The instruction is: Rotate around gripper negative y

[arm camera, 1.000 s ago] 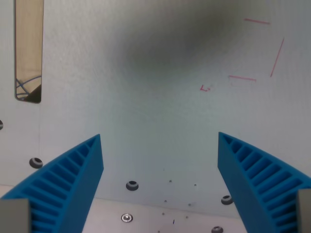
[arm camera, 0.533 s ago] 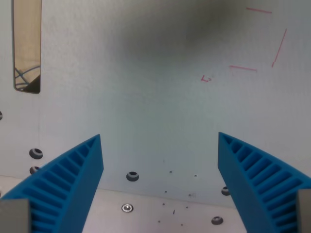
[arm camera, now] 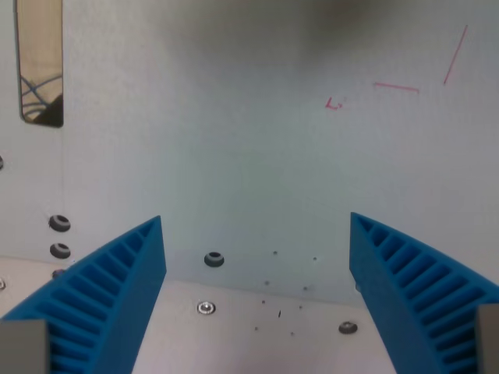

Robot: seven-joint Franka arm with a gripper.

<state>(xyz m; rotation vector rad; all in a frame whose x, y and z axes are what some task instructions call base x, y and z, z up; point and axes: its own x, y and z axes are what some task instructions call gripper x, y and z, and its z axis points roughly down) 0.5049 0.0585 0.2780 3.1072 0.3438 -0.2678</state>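
My gripper is open and empty. Its two blue ribbed fingers show at the wrist view's lower left and lower right, wide apart. Below them is a pale white tabletop with nothing between the fingers. Red pen marks lie on the surface at the wrist view's upper right, with a small red mark beside them.
A narrow slot in the tabletop at the upper left shows wood and cables beneath. Screw holes and bolts sit along a seam where the plate meets a lighter panel at the bottom.
The whole scene has slid upward in the picture, so the camera has tilted. More of the lighter panel and its bolts shows at the bottom. The fingers stay open as before.
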